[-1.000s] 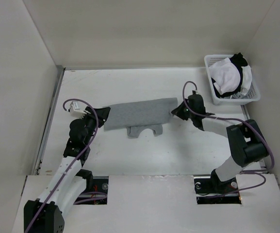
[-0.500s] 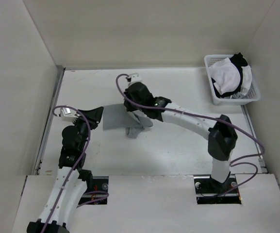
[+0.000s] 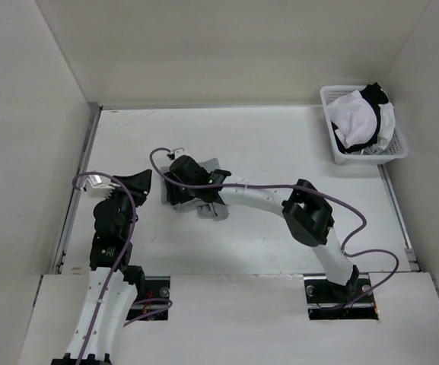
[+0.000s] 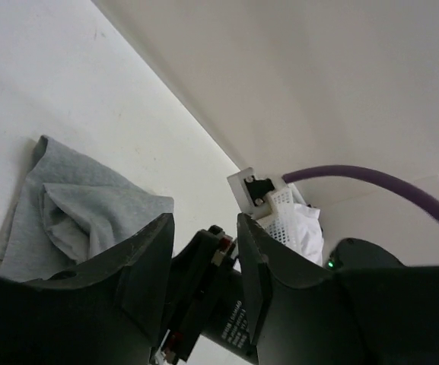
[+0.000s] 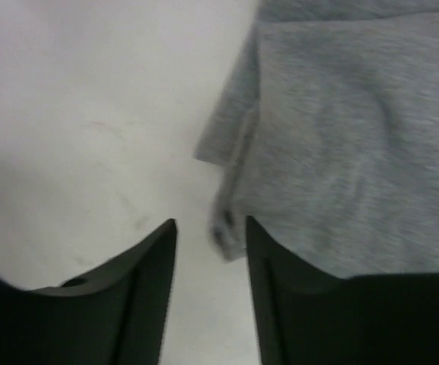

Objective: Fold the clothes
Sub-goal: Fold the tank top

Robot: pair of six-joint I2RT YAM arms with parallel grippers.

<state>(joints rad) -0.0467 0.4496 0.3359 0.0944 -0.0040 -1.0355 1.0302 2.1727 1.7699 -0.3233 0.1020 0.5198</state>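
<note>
The clothes, a heather-grey T-shirt point(image 3: 216, 208), lie bunched and doubled over left of the table's middle; the right arm hides most of them from above. My right gripper point(image 3: 176, 195) reaches far across, low over the shirt's left end. In the right wrist view the gripper point(image 5: 210, 224) is open, with a blurred hem corner point(image 5: 224, 228) loose between its fingers and grey fabric point(image 5: 341, 144) to their right. My left gripper point(image 3: 142, 183) hovers just left of the shirt, open point(image 4: 204, 224) and holding nothing. Its view shows the folded shirt point(image 4: 71, 213).
A white plastic basket point(image 3: 399, 149) holding a white garment with black trim point(image 3: 358, 115) stands at the back right corner. White walls close in the white table point(image 3: 280, 141) on the left, back and right. The right arm stretches diagonally over the table's middle.
The right arm swept left across the table, carrying the shirt's right end over onto its left part, then opened its jaws. The left gripper drew back a little to the left.
</note>
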